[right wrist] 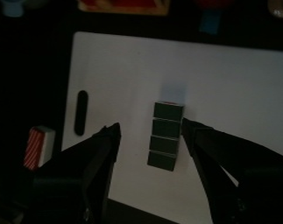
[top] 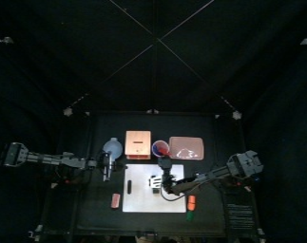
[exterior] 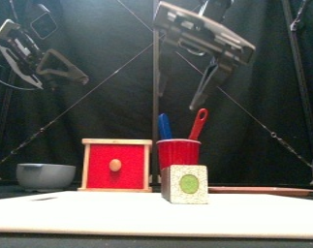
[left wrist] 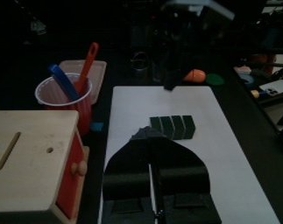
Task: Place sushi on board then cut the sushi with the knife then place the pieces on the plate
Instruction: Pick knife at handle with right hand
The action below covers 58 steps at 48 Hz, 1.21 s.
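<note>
front view: the white cutting board (exterior: 68, 215) lies nearest, with the sushi roll (exterior: 186, 183) resting on it. the right gripper (right wrist: 150, 131) hangs over the roll, jaws wide apart and empty. the left gripper (left wrist: 151, 140) is closed on nothing. behind stand the red cup (exterior: 178, 153) and the wooden box (exterior: 116, 166).

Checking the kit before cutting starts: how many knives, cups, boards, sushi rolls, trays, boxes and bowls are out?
Blue toy knife and red toy knife: 2
Red cup: 1
White cutting board: 1
Toy sushi roll of dark green blocks: 1
Flat pink tray: 1
Pale wooden box with red drawer front: 1
Blue-grey bowl: 1
Total: 8
</note>
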{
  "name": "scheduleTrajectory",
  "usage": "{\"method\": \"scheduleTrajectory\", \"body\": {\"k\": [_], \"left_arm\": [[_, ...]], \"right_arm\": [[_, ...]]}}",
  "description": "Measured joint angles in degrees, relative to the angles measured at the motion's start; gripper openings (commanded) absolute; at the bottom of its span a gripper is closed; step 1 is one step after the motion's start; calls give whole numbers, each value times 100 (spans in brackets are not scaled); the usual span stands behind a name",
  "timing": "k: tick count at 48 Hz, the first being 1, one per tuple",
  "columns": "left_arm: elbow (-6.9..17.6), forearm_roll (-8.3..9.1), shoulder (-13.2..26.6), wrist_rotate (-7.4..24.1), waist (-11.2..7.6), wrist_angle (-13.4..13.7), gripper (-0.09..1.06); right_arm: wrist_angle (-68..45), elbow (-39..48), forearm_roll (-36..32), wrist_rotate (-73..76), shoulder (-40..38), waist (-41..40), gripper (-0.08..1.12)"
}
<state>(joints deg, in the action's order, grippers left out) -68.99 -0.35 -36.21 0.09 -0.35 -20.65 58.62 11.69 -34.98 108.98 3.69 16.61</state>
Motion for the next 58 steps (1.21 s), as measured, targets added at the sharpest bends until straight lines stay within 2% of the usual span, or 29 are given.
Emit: {"method": "scheduleTrajectory", "body": {"k": [13, 25, 41, 58], "left_arm": [[0, 0, 0, -9, 0, -9, -1], [0, 0, 9, -9, 9, -9, -1], [0, 0, 9, -9, 44, 0, -1], [-9, -369, 0, -9, 35, -9, -1]], "right_arm": [[299, -387, 536, -2540, -492, -325, 89], [1371, -1099, 809, -5282, -501, -932, 89], [2312, -1687, 1283, -8209, 149, -1477, 89], [3331, -2215, 1125, -9800, 1169, -1661, 89]]}}
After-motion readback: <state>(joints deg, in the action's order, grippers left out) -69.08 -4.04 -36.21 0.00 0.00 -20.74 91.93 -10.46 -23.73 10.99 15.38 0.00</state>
